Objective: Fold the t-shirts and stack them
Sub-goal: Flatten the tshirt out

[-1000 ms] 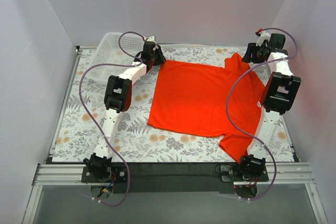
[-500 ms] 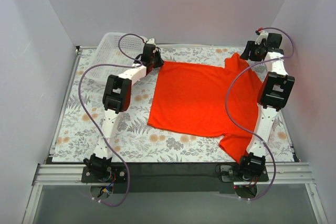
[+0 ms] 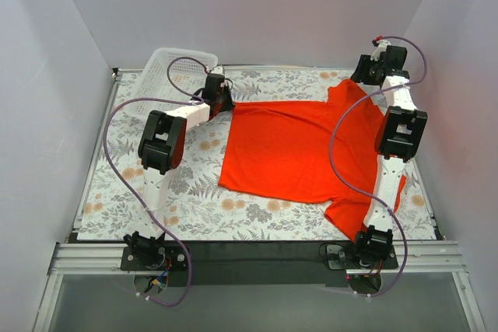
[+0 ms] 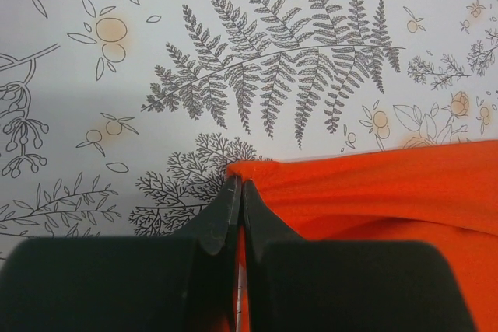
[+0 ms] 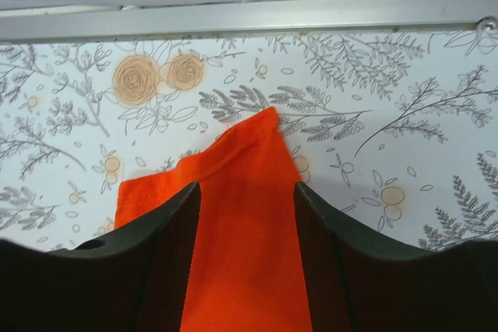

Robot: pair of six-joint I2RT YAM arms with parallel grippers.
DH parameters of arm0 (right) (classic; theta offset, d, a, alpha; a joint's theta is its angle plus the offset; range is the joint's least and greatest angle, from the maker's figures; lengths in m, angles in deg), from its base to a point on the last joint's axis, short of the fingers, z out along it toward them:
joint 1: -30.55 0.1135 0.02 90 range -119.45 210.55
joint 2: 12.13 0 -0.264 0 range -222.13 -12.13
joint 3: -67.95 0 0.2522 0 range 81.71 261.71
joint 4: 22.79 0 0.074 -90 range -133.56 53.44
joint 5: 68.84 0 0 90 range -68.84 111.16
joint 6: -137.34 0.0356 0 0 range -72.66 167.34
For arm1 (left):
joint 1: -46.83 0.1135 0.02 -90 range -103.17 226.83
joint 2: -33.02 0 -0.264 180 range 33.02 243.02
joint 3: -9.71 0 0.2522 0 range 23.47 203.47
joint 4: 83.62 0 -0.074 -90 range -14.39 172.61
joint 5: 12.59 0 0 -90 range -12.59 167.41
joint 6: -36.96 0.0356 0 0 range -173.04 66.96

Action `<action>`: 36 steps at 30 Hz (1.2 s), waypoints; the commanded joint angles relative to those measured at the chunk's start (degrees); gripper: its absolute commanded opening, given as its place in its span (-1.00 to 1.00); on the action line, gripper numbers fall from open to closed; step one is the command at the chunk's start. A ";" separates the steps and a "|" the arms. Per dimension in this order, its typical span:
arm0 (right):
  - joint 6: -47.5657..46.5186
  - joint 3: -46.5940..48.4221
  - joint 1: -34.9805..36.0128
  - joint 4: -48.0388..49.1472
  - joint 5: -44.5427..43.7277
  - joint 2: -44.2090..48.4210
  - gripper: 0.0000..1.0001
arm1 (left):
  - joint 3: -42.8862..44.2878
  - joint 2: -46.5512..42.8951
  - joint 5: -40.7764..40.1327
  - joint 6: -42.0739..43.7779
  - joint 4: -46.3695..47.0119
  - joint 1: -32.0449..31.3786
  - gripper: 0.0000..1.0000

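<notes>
One t-shirt (image 3: 292, 149), bright orange-red, plain, short-sleeved: spread flat on floral tablecloth (image 3: 194, 200), centre-right of table, one sleeve toward far right corner, other at near right by right arm's base. Also: left gripper (image 4: 237, 184), fingers pressed together, clamped on shirt's far-left corner, fabric pinched at the tips, low over the cloth; right gripper (image 5: 247, 192), fingers apart, far sleeve's fabric running between them, contact w/ pads can't tell. Sleeve tip points toward metal rail (image 5: 249, 17) at table's far edge, short of it. Misc: white mesh basket (image 3: 159, 75), far-left corner, just beside left gripper, apart from shirt.
</notes>
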 commanded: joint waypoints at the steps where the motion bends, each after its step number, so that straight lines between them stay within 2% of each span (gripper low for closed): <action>1: 1.29 4.12 1.16 3.59 -5.12 -2.32 -0.03 | -1.50 -4.40 -1.40 1.09 0.03 1.05 -1.00; 6: 0.85 5.35 1.86 4.29 -8.82 -3.99 -0.05 | -1.94 -5.71 -0.17 1.52 -0.06 1.05 -1.00; 17: 0.06 6.15 2.83 4.03 -10.93 -7.06 -0.08 | -2.81 -7.74 2.73 0.91 -0.67 1.05 -1.00; 20: 0.06 5.89 2.57 3.15 -11.55 -7.51 -0.23 | -3.17 -8.18 2.73 0.82 -0.76 1.05 -1.00; 21: 0.06 5.71 2.48 2.63 -11.38 -7.42 -0.41 | -3.17 -8.26 2.90 1.00 -0.67 1.05 -1.00; 24: -2.22 2.91 2.21 2.45 -11.11 -5.23 -0.76 | -3.87 -8.70 2.73 1.00 -0.67 1.05 -1.00; 27: -2.40 -1.22 1.51 2.98 -10.50 -1.45 -0.97 | -5.10 -9.49 2.82 1.09 -0.76 1.05 -1.00; 33: -7.32 -10.18 1.25 -0.54 -9.10 6.02 -0.97 | -5.98 -10.63 3.09 0.82 -0.76 1.05 -1.00; 36: -10.04 -17.57 0.46 -1.07 -6.46 9.97 -0.97 | -7.30 -11.86 2.91 0.82 -0.76 1.05 -1.00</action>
